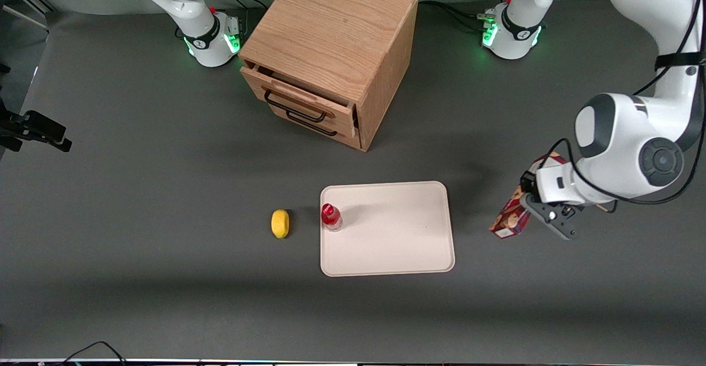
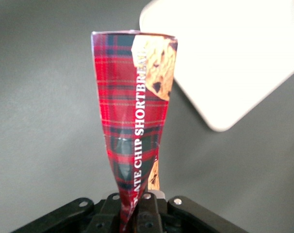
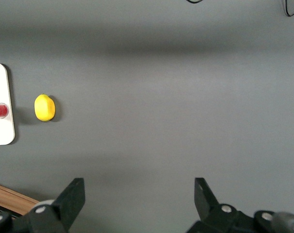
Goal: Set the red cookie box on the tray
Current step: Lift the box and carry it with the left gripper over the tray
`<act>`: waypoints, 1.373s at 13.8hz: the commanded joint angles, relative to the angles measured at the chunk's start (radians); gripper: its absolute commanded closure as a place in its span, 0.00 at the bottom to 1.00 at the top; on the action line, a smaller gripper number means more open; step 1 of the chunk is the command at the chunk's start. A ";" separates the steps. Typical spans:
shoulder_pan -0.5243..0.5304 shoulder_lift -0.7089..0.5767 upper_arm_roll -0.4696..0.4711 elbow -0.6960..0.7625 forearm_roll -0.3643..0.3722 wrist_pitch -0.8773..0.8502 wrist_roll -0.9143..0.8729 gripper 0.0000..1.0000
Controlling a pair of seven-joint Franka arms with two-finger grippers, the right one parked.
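Left wrist view: fingers (image 2: 148, 213) pinched tight on one end of red cookie box (image 2: 135, 116), cardboard crushed narrow between them, rest of box jutting out over grey table (image 2: 45, 121). Gripper (image 1: 546, 211) near working arm's end of table, clamped on box, box tilted and seemingly lifted, well apart from tray (image 1: 397, 245). On tray's rim toward parked arm's end, small red-capped bottle (image 1: 331, 216); just beside it on table, yellow lemon-like object (image 1: 280, 223). Farther from front camera, wooden drawer cabinet (image 1: 331, 52), top drawer slightly open.
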 commanded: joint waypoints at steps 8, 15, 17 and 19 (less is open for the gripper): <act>-0.183 0.333 -0.048 0.293 0.153 0.120 -0.832 1.00; -0.194 0.381 -0.051 0.220 0.176 0.228 -0.914 1.00; -0.194 0.390 -0.051 0.217 0.176 0.231 -0.914 1.00; -0.192 0.397 -0.051 0.217 0.176 0.239 -0.912 1.00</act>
